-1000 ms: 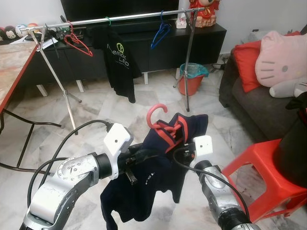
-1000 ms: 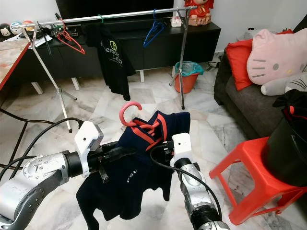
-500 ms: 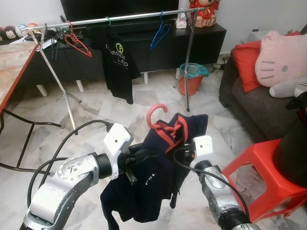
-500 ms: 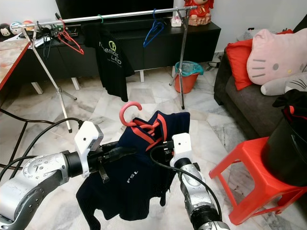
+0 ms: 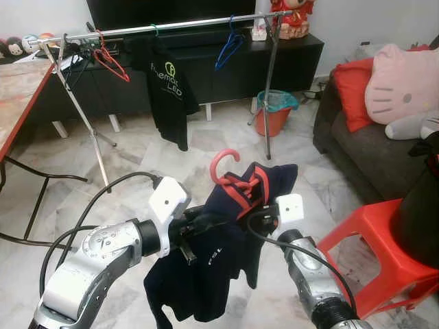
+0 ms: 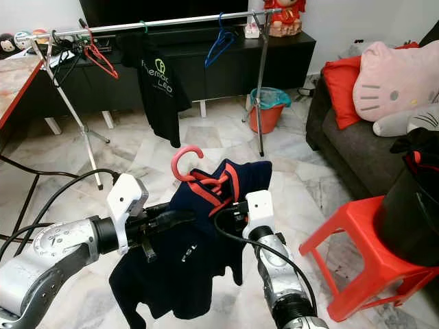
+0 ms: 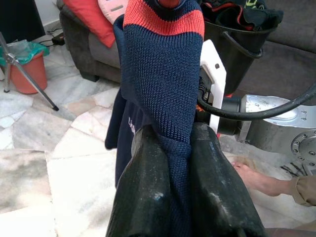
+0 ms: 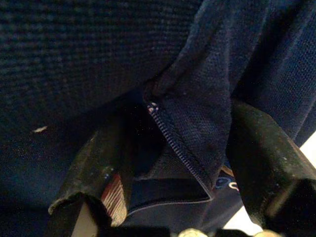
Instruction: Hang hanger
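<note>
Your left tool [image 7: 170,163] pinches the navy shirt [image 5: 206,267] on its red hanger [image 5: 226,168]; your right tool [image 8: 168,163], fingers spread, straddles its fabric.

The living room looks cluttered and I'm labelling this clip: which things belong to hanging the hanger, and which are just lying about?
Job:
- dark navy knit garment with red collar, pinched by the left gripper
- red plastic hanger inside it
- right gripper, at the garment
- silver clothes rail

Lying about:
- black printed T-shirt
- blue hanger
- orange bucket
- red plastic stool
- pink cat cushion
</note>
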Available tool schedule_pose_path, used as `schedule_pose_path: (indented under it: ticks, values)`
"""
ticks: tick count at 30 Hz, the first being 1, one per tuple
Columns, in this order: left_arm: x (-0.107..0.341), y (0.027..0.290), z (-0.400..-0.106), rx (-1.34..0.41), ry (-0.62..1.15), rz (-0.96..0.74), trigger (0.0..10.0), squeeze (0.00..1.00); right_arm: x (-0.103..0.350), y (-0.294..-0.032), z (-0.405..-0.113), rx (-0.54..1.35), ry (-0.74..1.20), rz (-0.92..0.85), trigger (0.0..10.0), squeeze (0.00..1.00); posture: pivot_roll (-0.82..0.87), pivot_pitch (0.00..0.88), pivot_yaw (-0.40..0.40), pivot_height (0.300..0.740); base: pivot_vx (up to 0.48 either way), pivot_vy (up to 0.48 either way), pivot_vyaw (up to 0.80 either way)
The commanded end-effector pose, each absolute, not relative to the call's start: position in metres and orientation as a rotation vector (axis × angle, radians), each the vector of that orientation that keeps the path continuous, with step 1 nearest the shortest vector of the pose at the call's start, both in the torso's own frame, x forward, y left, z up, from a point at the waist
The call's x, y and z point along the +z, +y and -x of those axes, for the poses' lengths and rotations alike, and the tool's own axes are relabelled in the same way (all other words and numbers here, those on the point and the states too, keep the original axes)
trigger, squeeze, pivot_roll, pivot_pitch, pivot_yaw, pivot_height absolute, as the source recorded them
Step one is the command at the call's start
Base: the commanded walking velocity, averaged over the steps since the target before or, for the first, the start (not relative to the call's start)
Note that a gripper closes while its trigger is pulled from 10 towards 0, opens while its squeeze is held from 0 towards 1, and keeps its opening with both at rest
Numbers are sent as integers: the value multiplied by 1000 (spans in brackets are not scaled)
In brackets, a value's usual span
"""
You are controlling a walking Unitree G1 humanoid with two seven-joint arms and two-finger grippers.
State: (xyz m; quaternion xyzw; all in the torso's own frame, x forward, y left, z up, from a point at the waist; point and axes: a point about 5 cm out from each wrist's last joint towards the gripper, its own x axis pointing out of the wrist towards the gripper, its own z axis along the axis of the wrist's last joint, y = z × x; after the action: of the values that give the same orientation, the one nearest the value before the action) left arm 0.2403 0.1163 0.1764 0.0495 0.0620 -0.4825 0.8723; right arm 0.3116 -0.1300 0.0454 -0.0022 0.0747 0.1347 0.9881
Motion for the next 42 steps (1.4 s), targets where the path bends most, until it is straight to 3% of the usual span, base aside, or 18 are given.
schedule_pose_path:
  ticks: [1,12,13,17,18,19,36,38,42]
  values:
    - [181,116,-239,-1017,105,-113,10000,0,46,-128,-313,280,149,8,0,0,17,31,6,740,0,0,0]
    - [180,117,-240,-1003,105,-118,10000,0,41,-125,-308,309,166,17,0,0,16,32,6,740,0,0,0]
    - [180,117,-240,-1004,104,-117,10000,0,41,-124,-308,311,168,18,10000,0,16,32,6,740,0,0,0]
    - [180,116,-240,-1004,103,-118,10000,0,41,-124,-308,313,171,22,10000,0,16,32,5,740,0,0,0]
    - [180,116,-240,-1004,103,-118,10000,0,41,-123,-308,320,169,17,9490,0,16,32,5,740,0,0,0]
    - [180,116,-240,-1004,103,-117,10000,0,41,-123,-308,321,166,15,0,0,16,33,5,740,0,0,0]
    - [179,118,-242,-984,102,-125,10000,0,42,-125,-308,311,154,15,0,0,16,33,6,740,0,0,0]
    - [178,120,-245,-955,93,-139,10000,0,42,-124,-308,313,157,17,0,0,16,33,6,740,0,0,0]
    - [177,141,-269,-705,56,-223,10000,0,41,-124,-307,315,159,16,0,0,16,33,6,740,0,0,0]
